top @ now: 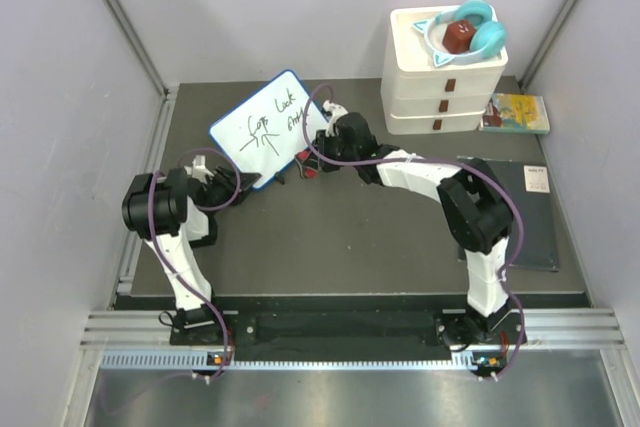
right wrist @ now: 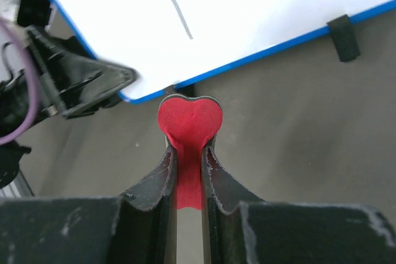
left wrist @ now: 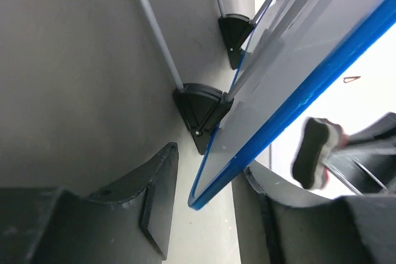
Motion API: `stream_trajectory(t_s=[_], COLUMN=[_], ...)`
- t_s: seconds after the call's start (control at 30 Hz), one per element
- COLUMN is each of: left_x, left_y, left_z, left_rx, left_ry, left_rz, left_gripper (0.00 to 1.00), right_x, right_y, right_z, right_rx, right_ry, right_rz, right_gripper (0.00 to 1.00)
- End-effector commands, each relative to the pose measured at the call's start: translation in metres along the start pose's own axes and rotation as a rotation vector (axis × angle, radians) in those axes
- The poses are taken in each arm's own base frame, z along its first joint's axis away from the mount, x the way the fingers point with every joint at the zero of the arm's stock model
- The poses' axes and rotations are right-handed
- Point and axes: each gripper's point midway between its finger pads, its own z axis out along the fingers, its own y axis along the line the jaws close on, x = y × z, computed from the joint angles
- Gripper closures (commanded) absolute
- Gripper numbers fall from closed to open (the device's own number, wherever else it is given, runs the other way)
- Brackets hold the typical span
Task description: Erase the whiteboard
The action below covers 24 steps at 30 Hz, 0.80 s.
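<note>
The whiteboard point(top: 262, 129) has a thin blue frame and black scribbles, and stands tilted at the back left of the table. It also shows in the left wrist view point(left wrist: 297, 97) and the right wrist view point(right wrist: 247, 10). My left gripper point(top: 232, 184) is open, with the board's lower corner between its fingers point(left wrist: 210, 164) and a gap on one side. My right gripper point(top: 308, 165) is shut on a red heart-shaped eraser point(right wrist: 189, 119), just below the board's lower edge. The eraser also shows past the board in the left wrist view point(left wrist: 312, 160).
A white drawer stack point(top: 445, 72) with teal headphones point(top: 475, 32) on top stands at the back right. A book point(top: 518, 112) lies beside it. A flat black pad point(top: 520, 212) lies at the right. Enclosure walls close in both sides.
</note>
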Motion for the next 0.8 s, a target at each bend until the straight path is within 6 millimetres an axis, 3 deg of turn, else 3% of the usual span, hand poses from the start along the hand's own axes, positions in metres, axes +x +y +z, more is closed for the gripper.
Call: stream_trajectory(t_s=[0.0, 0.3, 0.53, 0.77], left_x=[-0.019, -0.017, -0.008, -0.002], left_y=[-0.012, -0.019, -0.02, -0.017], left_z=[0.01, 0.007, 0.004, 0.002], left_rx=[0.042, 0.056, 0.056, 0.042], left_ry=[-0.039, -0.042, -0.021, -0.006], left_rz=[0.147, 0.197, 0.202, 0.192], left_gripper=[0.57, 0.7, 0.78, 0.86], right_x=[-0.027, -0.058, -0.08, -0.08], right_y=[-0.009, -0.009, 0.016, 0.033], right_z=[0.016, 0.025, 0.034, 0.054], right_rx=[0.027, 0.052, 0.01, 0.008], right_ry=[-0.067, -0.191, -0.237, -0.228], right_rz=[0.052, 0.094, 0.06, 0.031], right_gripper=[1.0, 1.0, 1.0, 1.0])
